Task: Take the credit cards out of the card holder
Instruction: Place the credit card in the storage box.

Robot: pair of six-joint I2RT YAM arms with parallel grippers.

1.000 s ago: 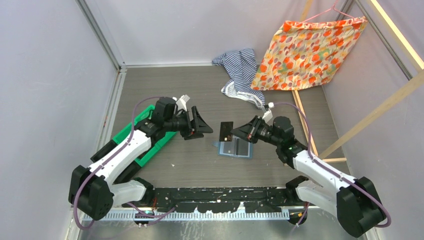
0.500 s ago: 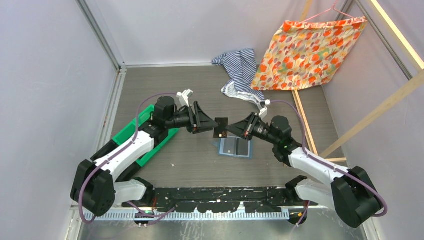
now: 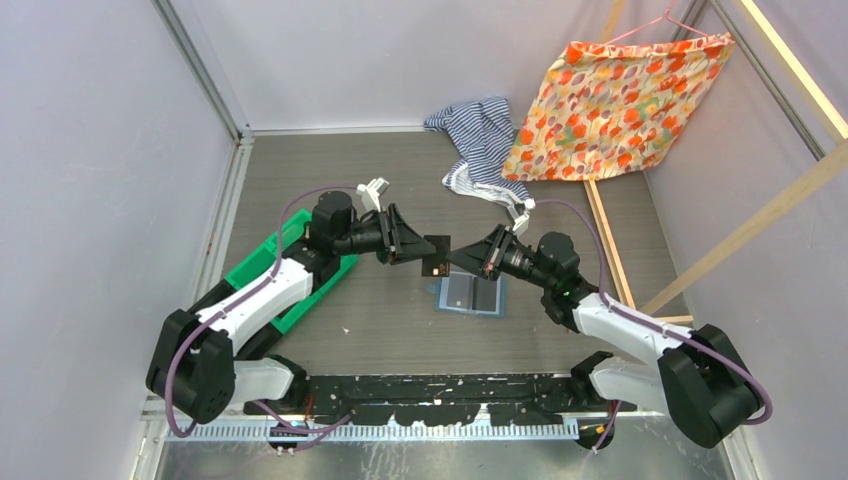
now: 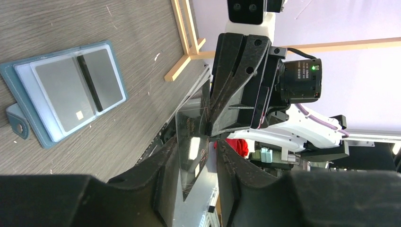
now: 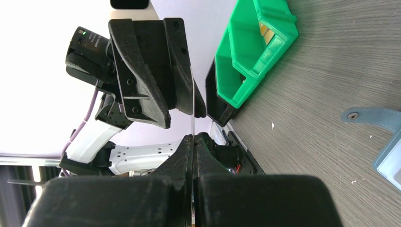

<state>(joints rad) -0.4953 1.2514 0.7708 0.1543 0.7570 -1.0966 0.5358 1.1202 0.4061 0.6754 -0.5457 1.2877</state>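
The slate-blue card holder (image 3: pixel 472 297) lies open on the table; in the left wrist view (image 4: pixel 28 111) it holds a grey card (image 4: pixel 59 94) and a dark card edge (image 4: pixel 90 82). My right gripper (image 3: pixel 463 258) is shut on a dark credit card (image 3: pixel 435 256) and holds it upright in the air, above and left of the holder. The right wrist view shows that card edge-on (image 5: pixel 193 109) in the shut fingers (image 5: pixel 187 156). My left gripper (image 3: pixel 416 247) is open. Its fingers (image 4: pixel 165 156) stand either side of the card's free end (image 4: pixel 191 151), which is close to the left finger.
A green two-compartment bin (image 3: pixel 300 268) sits under the left arm and shows in the right wrist view (image 5: pixel 250 42). A striped cloth (image 3: pixel 478 135) lies and an orange flowered cloth (image 3: pixel 615 105) hangs at the back. A wooden frame (image 3: pixel 612 245) stands at the right.
My right gripper has lifted the card and carried it left. My left gripper has moved right to meet it, so the card's free end now sits between its open fingers.
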